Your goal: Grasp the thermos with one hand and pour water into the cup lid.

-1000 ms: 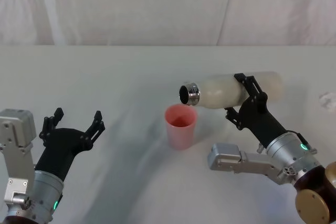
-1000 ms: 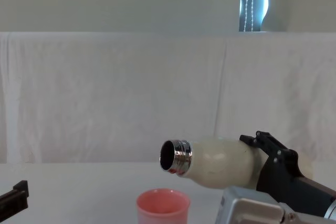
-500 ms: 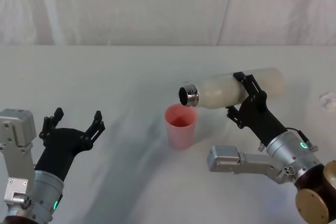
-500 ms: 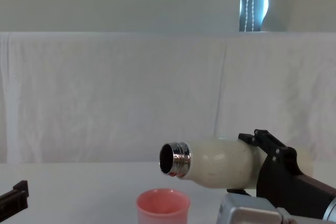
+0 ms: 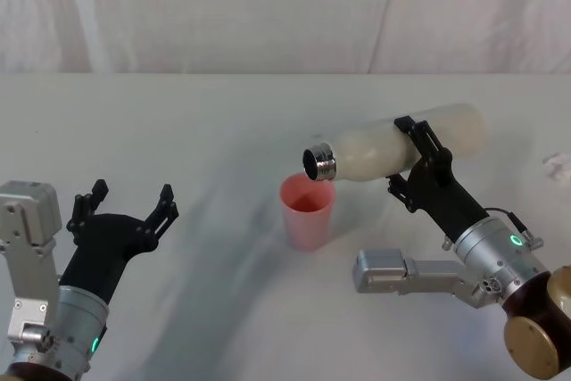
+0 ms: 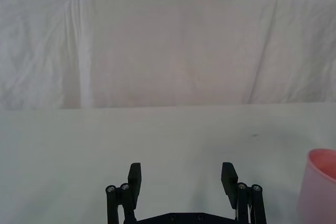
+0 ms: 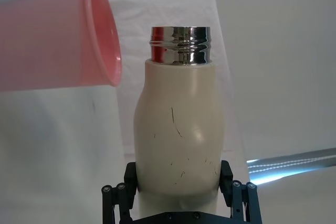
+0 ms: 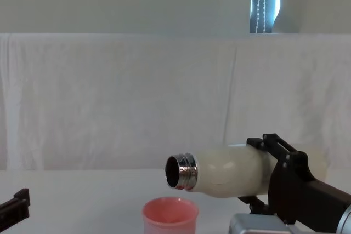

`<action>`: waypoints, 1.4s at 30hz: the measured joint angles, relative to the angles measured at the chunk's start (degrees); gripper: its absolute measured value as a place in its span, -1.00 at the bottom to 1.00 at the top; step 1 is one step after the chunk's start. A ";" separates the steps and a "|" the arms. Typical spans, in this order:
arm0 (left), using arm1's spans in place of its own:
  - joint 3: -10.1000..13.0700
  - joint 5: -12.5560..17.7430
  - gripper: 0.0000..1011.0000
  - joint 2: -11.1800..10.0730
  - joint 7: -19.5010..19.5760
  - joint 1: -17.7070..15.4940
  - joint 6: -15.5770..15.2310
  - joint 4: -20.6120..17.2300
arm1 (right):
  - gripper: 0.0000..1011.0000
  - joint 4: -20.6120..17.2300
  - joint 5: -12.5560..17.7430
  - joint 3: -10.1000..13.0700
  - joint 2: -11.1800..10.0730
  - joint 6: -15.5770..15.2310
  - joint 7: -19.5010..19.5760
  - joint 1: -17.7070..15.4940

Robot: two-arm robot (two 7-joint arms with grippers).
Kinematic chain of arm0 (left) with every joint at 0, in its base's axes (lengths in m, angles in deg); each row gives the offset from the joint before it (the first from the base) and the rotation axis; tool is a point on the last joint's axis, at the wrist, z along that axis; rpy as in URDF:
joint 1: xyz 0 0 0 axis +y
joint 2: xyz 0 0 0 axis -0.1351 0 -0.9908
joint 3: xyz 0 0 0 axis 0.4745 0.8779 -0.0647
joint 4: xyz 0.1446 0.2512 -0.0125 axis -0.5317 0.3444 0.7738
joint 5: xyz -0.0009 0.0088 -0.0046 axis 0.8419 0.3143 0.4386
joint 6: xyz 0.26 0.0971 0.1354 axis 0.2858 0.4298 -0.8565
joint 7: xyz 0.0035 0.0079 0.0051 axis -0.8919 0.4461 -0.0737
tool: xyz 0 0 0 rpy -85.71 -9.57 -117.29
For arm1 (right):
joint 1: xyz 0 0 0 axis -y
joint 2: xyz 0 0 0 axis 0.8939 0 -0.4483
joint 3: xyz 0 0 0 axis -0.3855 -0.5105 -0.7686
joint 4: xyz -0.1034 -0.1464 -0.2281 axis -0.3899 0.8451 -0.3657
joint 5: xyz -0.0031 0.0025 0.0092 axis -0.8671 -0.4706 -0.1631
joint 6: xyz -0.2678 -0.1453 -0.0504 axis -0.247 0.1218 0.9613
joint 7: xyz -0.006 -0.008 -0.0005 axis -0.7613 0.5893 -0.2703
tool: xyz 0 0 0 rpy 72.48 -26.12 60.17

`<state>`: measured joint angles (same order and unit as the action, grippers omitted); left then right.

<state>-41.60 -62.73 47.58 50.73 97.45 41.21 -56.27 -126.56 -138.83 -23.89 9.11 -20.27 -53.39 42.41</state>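
White cloth hangs behind your table [image 5: 178, 131], which has a smooth, bare white top.

Your right arm reaches in from the lower right with its forearm angled up and toward the middle, wrist rolled so that the thermos [image 5: 393, 149] lies nearly level above the table. The right pincer [image 5: 419, 160] is clenched around the thermos's cream body, about mid-length, one finger on each flank as the right wrist view shows. The steel neck [image 8: 181, 171] points toward your left and dips a little, with the open mouth just above the far right part of the rim of the cup lid [image 5: 308, 213], which stands upright on the table near the middle.

Watch two things. The mouth sits over the rim's edge and not over the centre, so if you tip further from here, I judge that the stream could strike the rim or fall outside onto the table. The lid also looks light and narrow, so a nudge from the neck as you lower it would likely topple it. No stream is visible right now.

Your left arm waits low at the left, its left pincer [image 5: 123, 204] released, fingers spread wide, well apart from the cup lid.
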 joint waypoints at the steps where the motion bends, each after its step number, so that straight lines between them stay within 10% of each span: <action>1: 0.00 0.00 0.98 0.00 0.00 0.00 0.00 0.00 | 0.89 0.09 -0.17 -0.18 -0.08 0.00 0.03 0.11; 42: 0.00 0.00 0.98 0.00 0.00 0.00 0.00 0.00 | 0.89 1.22 -2.80 -1.69 -1.67 -1.12 1.81 1.78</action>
<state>-41.60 -62.73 47.59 50.73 97.45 41.21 -56.27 -125.34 -141.63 -25.58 7.44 -21.39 -51.58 44.19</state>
